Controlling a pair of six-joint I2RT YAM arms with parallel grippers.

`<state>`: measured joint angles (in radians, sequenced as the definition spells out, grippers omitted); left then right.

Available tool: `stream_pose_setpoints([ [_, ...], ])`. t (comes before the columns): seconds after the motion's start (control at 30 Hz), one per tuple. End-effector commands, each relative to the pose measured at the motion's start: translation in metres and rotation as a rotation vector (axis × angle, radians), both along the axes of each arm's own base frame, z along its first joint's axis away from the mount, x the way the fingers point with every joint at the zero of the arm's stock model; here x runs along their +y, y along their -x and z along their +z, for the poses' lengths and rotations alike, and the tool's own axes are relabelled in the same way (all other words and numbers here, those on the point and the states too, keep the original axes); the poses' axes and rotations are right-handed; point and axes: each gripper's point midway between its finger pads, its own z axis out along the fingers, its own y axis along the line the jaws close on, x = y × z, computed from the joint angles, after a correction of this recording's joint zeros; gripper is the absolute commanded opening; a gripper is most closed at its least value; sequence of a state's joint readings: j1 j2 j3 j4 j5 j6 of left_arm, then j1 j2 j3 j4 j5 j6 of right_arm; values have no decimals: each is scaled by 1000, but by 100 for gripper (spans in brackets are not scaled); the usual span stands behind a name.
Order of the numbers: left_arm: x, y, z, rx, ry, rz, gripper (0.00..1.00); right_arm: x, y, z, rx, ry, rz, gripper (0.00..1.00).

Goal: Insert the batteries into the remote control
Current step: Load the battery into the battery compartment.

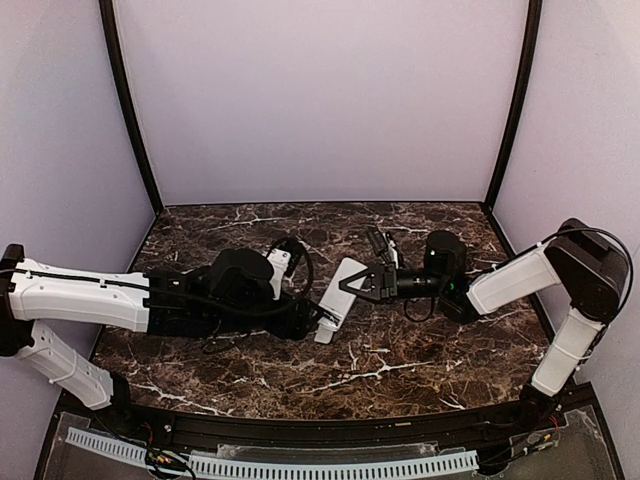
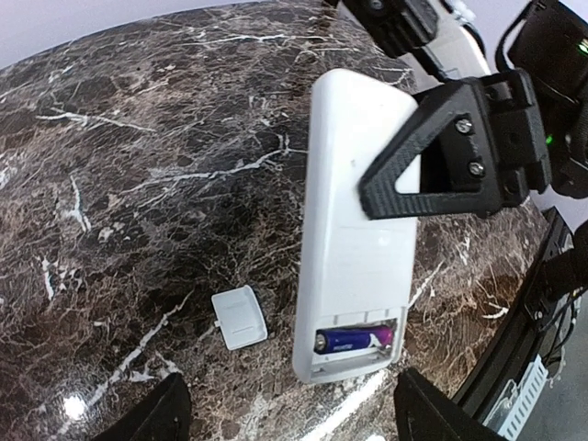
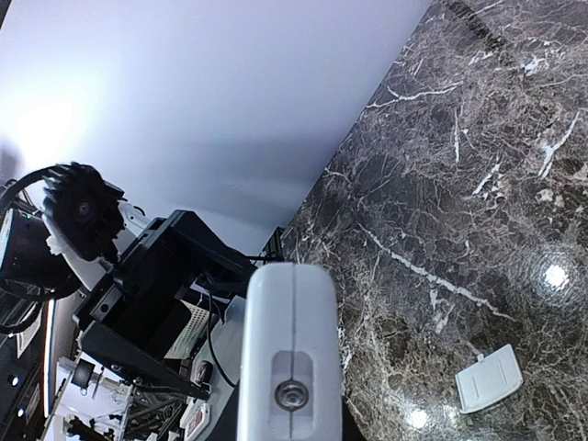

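The white remote control (image 2: 354,230) hangs tilted above the marble with its plain back up, and my right gripper (image 1: 362,286) is shut on its upper part; one black finger (image 2: 441,156) lies across the back. At the remote's near end the compartment is uncovered, and one battery (image 2: 354,340), blue and purple, lies inside. My left gripper (image 2: 294,409) is open just below that end, with its dark fingertips wide apart and nothing between them. The right wrist view looks along the remote's end (image 3: 289,358).
A small white flat cover piece (image 2: 240,317) lies on the marble table (image 1: 400,360) left of the remote's open end, and shows in the right wrist view as cover piece (image 3: 489,378). Pale walls close in three sides. A black rail runs along the near edge.
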<state>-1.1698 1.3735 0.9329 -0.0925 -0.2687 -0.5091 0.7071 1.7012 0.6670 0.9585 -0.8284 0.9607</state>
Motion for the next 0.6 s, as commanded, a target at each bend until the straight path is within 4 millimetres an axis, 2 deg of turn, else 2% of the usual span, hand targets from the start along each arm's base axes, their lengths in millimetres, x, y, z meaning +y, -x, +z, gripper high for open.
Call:
stream_pose_setpoints([
  [0.0, 8, -13, -4, 52, 103, 192, 76, 0, -1, 17, -60, -27, -38, 0],
  [0.13, 5, -14, -20, 139, 151, 277, 74, 1, -2, 19, -68, -29, -46, 0],
  [0.3, -8, -9, -14, 125, 242, 256, 71, 1, -1, 20, -68, -33, -51, 0],
  [0.57, -9, -10, -15, 126, 321, 279, 69, 0, 1, 26, -74, -54, -50, 0],
])
